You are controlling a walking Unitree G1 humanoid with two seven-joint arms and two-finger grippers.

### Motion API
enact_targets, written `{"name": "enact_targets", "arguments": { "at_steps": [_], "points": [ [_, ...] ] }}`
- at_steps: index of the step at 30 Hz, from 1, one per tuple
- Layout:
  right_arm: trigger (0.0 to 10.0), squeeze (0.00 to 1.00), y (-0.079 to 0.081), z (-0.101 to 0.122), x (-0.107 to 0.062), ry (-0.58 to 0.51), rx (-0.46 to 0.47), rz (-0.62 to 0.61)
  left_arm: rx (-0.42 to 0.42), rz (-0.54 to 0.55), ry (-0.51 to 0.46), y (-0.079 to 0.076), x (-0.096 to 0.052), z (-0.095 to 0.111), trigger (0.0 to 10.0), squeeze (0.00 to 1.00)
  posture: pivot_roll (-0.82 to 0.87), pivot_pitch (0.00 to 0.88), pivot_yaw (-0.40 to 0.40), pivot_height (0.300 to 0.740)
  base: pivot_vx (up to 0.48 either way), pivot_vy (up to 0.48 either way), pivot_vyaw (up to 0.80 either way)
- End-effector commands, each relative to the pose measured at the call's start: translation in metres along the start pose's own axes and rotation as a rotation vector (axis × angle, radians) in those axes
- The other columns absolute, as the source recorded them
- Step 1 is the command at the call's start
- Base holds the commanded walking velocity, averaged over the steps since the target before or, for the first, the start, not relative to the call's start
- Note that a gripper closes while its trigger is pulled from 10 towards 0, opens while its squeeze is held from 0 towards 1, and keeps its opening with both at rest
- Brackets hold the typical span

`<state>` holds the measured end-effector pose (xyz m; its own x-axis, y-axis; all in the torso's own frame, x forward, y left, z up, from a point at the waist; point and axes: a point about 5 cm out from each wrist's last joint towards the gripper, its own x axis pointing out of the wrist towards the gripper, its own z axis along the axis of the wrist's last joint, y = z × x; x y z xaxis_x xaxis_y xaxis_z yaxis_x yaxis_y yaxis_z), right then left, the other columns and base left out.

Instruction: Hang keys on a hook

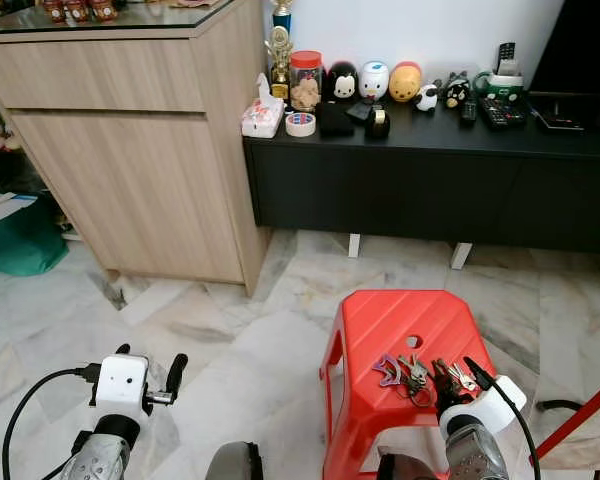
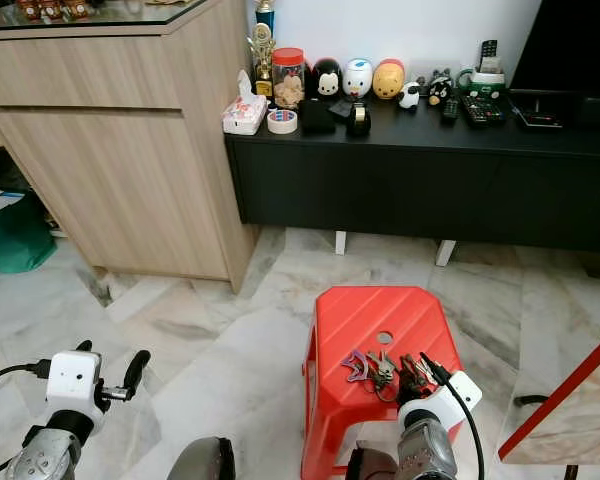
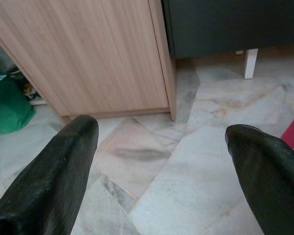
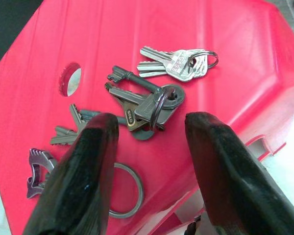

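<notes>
Just below the right tool [image 4: 149, 132], fingers spread apart: keys [image 4: 152, 100] flat on the red stool [image 1: 380, 320].

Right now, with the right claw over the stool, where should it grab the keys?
Probably the middle cluster of the keys, where several heads stack on one ring and stand proud of the red stool. Come straight down; the right claw is open and already straddles that clump.

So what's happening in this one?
The robot stands over a red stool with a bunch of keys lying on it. Its right gripper is open, with the fingers straddling the keys, not yet closed on them. The left gripper hangs open above the marble floor, idle.
</notes>
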<state>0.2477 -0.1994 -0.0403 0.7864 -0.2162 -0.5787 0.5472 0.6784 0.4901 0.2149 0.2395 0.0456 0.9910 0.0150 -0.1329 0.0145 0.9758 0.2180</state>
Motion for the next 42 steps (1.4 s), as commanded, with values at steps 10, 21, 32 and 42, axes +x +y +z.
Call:
{"name": "enact_targets", "arguments": {
  "at_steps": [10, 21, 32, 42],
  "points": [
    [10.0, 0.00, 0.000, 0.001, 0.000, -0.006, 0.002, -0.016, 0.014, -0.011, 0.013, 0.002, -0.005, 0.003, 10.0, 0.00, 0.15, 0.029, 0.033, 0.610, 0.000, 0.000, 0.00],
    [6.9, 0.00, 0.002, 0.009, 0.002, -0.040, -0.003, -0.009, 0.009, -0.010, 0.018, 0.002, -0.008, 0.003, 10.0, 0.00, 0.15, 0.036, 0.031, 0.610, 0.000, 0.000, 0.00],
    [10.0, 0.00, 0.002, 0.016, 0.004, -0.049, -0.023, -0.015, -0.003, -0.014, 0.021, -0.003, -0.005, 0.003, 10.0, 0.00, 0.15, 0.030, 0.019, 0.610, 0.000, 0.000, 0.00],
    [4.3, 0.00, 0.002, 0.010, 0.004, -0.011, -0.042, -0.014, -0.012, -0.017, 0.035, -0.005, -0.007, 0.001, 10.0, 0.00, 0.15, 0.028, 0.011, 0.610, 0.000, 0.000, 0.00]
  ]
}}
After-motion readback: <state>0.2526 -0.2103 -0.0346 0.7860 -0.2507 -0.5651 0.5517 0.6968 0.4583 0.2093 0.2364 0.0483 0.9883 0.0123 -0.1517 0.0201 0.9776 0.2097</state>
